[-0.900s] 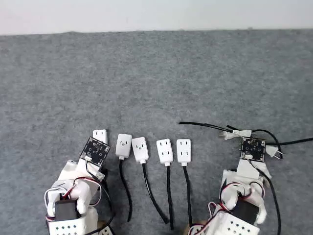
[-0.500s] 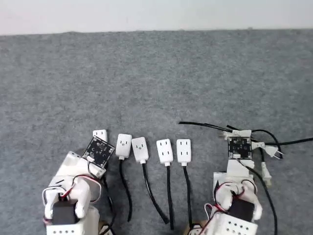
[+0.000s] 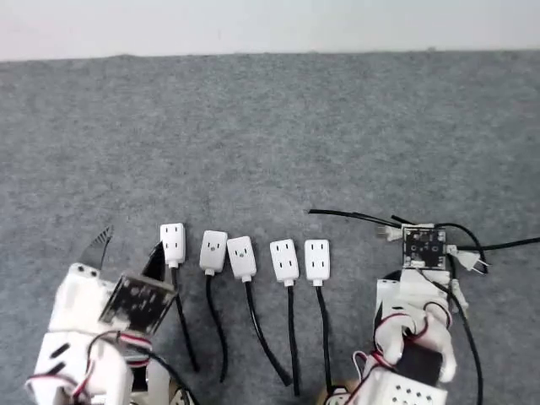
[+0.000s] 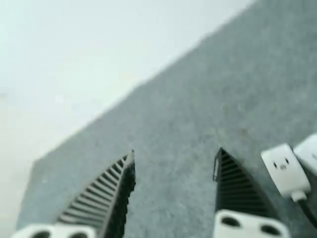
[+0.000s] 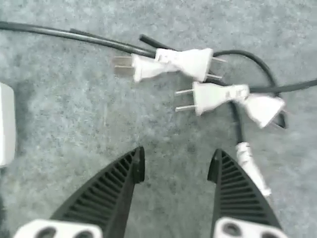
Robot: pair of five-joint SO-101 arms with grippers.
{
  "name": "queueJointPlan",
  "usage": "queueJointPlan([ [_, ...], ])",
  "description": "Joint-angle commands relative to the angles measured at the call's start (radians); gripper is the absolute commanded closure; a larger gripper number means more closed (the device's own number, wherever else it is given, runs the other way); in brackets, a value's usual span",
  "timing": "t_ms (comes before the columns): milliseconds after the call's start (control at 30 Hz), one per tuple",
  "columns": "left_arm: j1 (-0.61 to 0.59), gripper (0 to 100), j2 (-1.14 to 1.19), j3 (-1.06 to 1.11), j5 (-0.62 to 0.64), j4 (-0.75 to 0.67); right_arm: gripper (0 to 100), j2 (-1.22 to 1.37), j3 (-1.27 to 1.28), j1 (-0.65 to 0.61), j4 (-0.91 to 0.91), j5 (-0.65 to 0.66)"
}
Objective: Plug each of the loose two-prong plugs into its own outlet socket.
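Five white outlet sockets lie in a row on the grey felt, from the leftmost socket [image 3: 172,243] to the rightmost socket [image 3: 316,259], each with a black cord trailing toward the arms. Several loose white two-prong plugs [image 3: 396,230] lie tangled with black cords at the right. In the right wrist view they show as five plugs. My right gripper [image 5: 177,156] hangs open just short of them, holding nothing. My left gripper [image 3: 128,246] is open and empty, left of the leftmost socket [image 4: 282,168].
Grey felt covers the table up to a pale wall at the back. Black plug cords [image 3: 346,216] run out to the right edge. Socket cords [image 3: 291,337] lie between the two arm bases. Bare felt stretches beyond the sockets.
The left arm has swung left and tipped up, away from over the leftmost socket, with its open fingers now showing. The right arm has shifted slightly toward the plugs.
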Motion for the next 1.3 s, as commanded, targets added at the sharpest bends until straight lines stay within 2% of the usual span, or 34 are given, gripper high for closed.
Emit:
queueJointPlan([
  [0,-0.002,75,0.068,-0.119,0.035,0.006,78.4,-0.013,-0.215,-0.01,0.079,0.008],
  [133,0.008,71,0.29,-0.183,0.034,-0.072,78.3,-0.012,-0.385,-0.019,0.107,0.025],
  [267,0.066,66,0.546,-0.246,0.06,-0.086,78.3,0.002,-0.506,-0.025,0.211,0.112],
  [433,0.089,66,0.733,-0.243,0.143,-0.167,78.3,0.182,-0.595,-0.021,0.208,0.123],
  [767,0.094,66,0.772,-0.081,0.175,-0.279,78.3,0.823,-0.844,-0.021,0.217,0.12],
  [1000,0.094,66,0.772,-0.007,0.187,-0.344,77.8,1.093,-0.934,-0.027,0.237,0.137],
  [1133,0.086,66,0.772,0.019,0.201,-0.382,69.9,1.208,-0.907,-0.024,0.237,0.219],
  [1267,0.092,66,0.772,0.054,0.203,-0.407,63.1,1.302,-0.907,-0.015,0.219,0.236],
])
